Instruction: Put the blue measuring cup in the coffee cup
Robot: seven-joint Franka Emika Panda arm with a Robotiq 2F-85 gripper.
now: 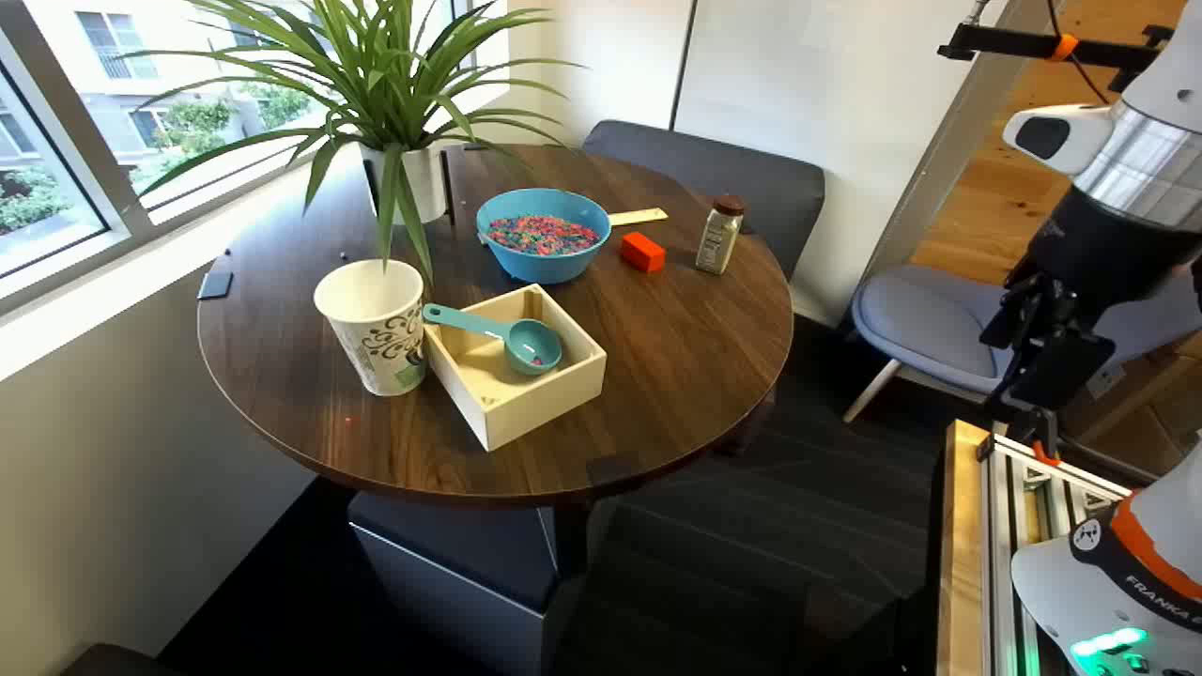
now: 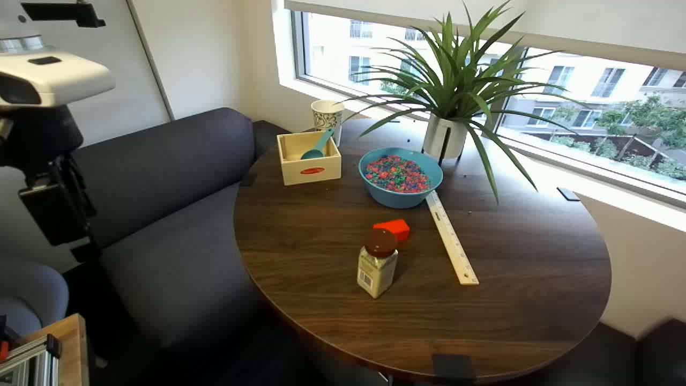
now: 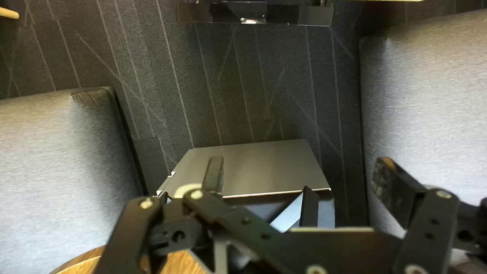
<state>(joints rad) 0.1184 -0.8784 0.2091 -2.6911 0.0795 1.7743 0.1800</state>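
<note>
Brown wood makes up the round table [image 1: 676, 357], in the middle of the frame in an exterior view. At the upper left stands a leafy plant [image 1: 385, 103]; its long leaves might get in the way. The hand [image 3: 302, 179] has its two fingers spread wide, low in the wrist view, with nothing between them. It is well off the table, so a long reach could miss. In an exterior view, just left of the middle, sits the pale box [image 1: 554, 399], and a bump could slide it. Right beside it, further left, the coffee cup [image 1: 376, 324] stands upright; it looks light, so one small knock may tip it. The blue measuring cup [image 1: 531, 343] lies in the box, its handle leaning over the edge toward the coffee cup. A bad pinch might catch the box too, because the handle is so close. One pink bit [image 1: 537, 361] inside could spill if it tilts.
</note>
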